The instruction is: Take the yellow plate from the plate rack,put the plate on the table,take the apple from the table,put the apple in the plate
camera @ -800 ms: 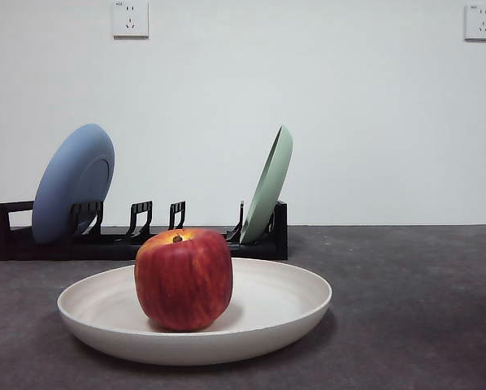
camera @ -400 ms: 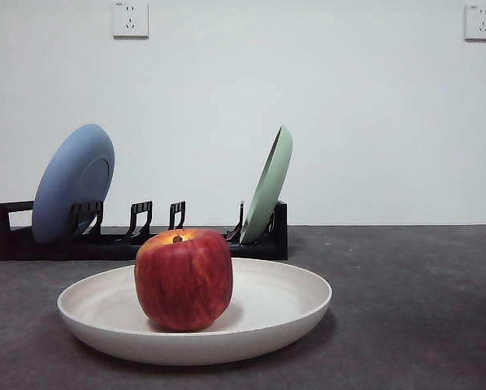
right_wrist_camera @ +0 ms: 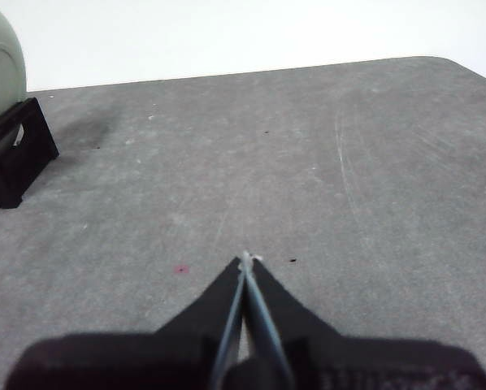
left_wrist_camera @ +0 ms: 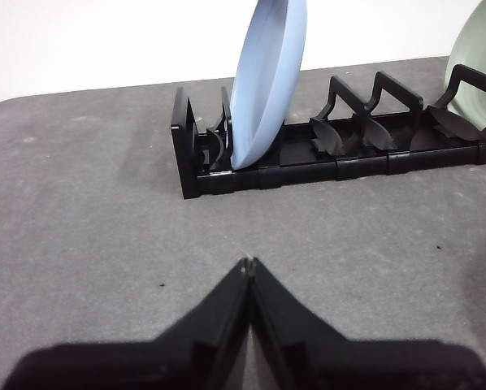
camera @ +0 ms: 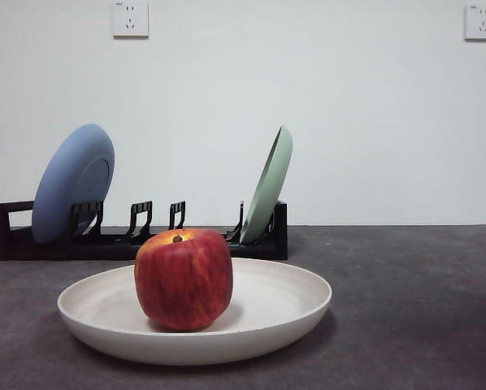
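— What sort of place was it?

— It looked like a lab or test room, not a kitchen. The wall [camera: 349, 122] was bare and white, with only two sockets [camera: 130, 18] high up.

— And the furniture?

— Just a dark grey, speckled table [camera: 414, 292] carrying a black plate rack [camera: 137, 240], with no sink, counter or cupboards in view.

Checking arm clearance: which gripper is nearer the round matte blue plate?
Left. The left gripper faces the blue plate across bare table; the right gripper sees none of it.
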